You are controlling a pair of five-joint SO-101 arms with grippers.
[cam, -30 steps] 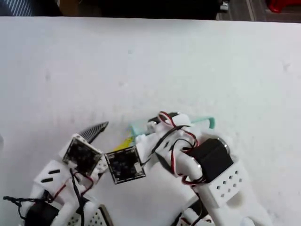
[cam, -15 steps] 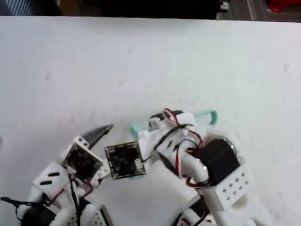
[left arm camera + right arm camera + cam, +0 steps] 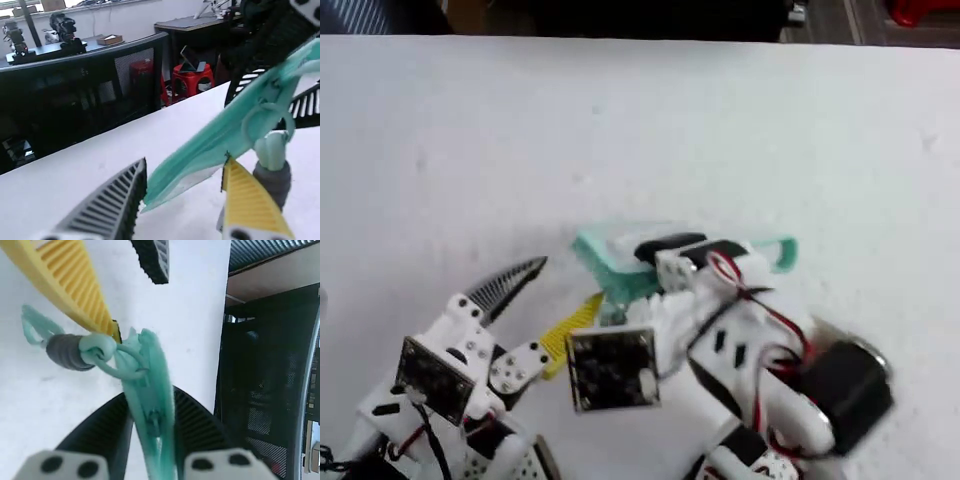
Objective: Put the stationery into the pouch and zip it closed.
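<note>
The teal pouch (image 3: 610,257) lies near the front middle of the table, its long edge raised and tilted in the left wrist view (image 3: 220,140). My right gripper (image 3: 150,402) is shut on the pouch's zipper edge (image 3: 150,380), with a black finger on each side; from above it sits on the pouch (image 3: 665,252). The zipper pull (image 3: 67,352), a teal loop with a grey bead (image 3: 272,177), hangs off the pouch's end. My left gripper (image 3: 570,282) is open, its black finger (image 3: 110,205) and yellow finger (image 3: 245,200) straddling the pouch's near corner.
The white table (image 3: 640,130) stretches bare toward the back and both sides. Both arms crowd the front edge. Black chairs and a desk stand beyond the table (image 3: 80,95).
The right arm swung to the right and brought more of the pouch into sight. The left arm drew back toward the front left, and its fingers spread wider.
</note>
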